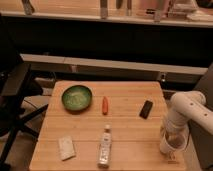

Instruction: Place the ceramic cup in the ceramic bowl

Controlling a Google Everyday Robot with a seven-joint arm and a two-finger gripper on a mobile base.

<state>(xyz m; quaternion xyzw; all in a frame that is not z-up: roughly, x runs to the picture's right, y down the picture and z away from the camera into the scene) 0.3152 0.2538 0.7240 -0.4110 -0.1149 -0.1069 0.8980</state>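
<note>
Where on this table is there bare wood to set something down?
Bare wood: between the orange item and black object; between the bottle and ceramic cup. Crowded at the front right corner, where the gripper hangs over it.

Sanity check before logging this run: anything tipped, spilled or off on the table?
Only the clear bottle lies on its side near the front edge; no spill visible. The ceramic cup is held upright just off the table at the front right corner, end effector at it.
</note>
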